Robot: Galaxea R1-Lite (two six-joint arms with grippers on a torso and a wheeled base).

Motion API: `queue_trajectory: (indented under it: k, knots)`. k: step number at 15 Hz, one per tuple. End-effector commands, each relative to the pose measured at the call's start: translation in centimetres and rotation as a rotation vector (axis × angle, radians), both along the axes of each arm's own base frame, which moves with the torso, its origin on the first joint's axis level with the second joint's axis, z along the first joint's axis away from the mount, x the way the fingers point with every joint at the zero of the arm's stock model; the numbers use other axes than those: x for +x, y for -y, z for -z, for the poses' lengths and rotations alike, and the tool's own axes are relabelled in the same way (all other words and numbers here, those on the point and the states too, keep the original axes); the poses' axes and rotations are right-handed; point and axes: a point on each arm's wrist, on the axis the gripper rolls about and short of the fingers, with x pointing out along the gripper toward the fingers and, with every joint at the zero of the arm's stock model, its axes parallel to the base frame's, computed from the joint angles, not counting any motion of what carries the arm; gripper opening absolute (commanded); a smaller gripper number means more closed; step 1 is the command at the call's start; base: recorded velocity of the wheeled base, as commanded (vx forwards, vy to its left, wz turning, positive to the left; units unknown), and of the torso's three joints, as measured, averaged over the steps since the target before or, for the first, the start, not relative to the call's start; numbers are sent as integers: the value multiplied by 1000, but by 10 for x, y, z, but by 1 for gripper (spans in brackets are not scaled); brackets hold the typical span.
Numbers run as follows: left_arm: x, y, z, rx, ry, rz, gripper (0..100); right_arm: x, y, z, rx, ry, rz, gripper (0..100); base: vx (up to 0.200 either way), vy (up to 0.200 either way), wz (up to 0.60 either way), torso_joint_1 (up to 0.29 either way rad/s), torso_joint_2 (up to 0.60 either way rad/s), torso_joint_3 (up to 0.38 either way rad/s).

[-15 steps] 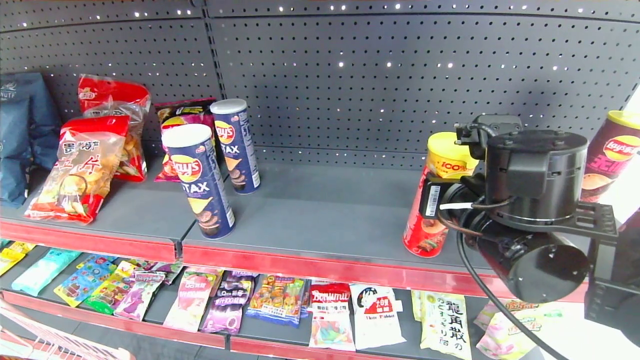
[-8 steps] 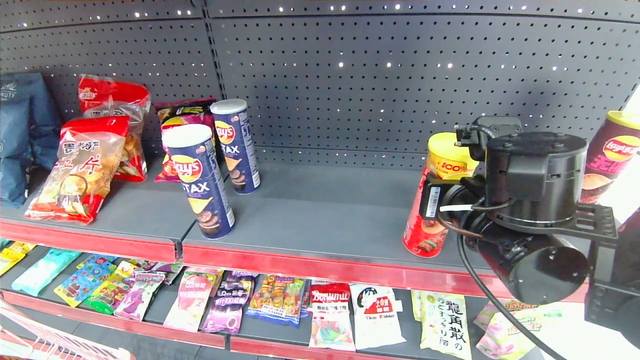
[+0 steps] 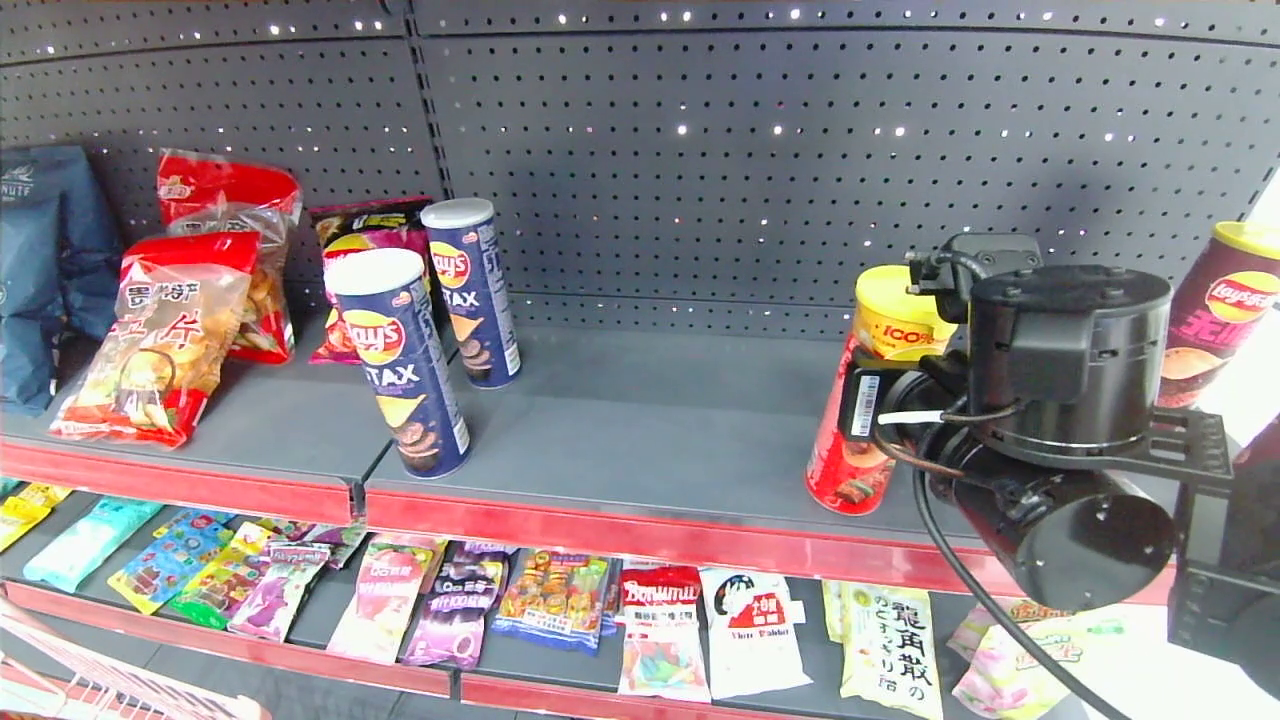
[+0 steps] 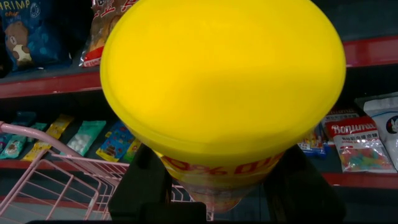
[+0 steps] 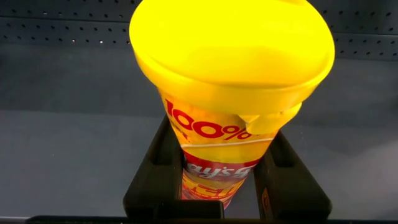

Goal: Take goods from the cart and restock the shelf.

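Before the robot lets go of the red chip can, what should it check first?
1. Grip of the right pincer on the red can: ok, shut on it.
2. Bottom flat on the shelf: cannot tell, the arm hides part of it.
3. Back from the shelf's red front edge: not ok, it sits very close.
4. Free room beside it: ok, bare shelf toward the blue cans.
5. Grip of the left pincer on the second yellow-lidded can: ok, held over the pink cart.

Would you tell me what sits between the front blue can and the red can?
Bare shelf only, from front blue can to red can, in the head view.
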Motion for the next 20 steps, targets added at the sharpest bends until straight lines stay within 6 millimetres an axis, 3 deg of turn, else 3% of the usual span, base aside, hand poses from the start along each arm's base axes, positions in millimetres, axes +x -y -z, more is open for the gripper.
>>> queue_trajectory:
  k: [1,7,8,15,20]
  knots:
    - [0,0,-1,0,0,0,0,1,-1,-1,1,2,0,0,0,0,0,0,0,0]
    - [0,0,0,0,-1,0,0,2,-2,-3,6,9,-1,0,0,0,0,0,0,0]
    - [0,0,0,0,-1,0,0,2,-2,-3,4,8,2,100,0,0,0,0,0,0]
    - [1,0,3,1,-10,0,0,-1,0,-5,7,14,9,100,0,0,0,0,0,0]
    - [1,0,4,2,-15,5,0,-21,13,-8,16,20,-14,100,0,0,0,0,0,0]
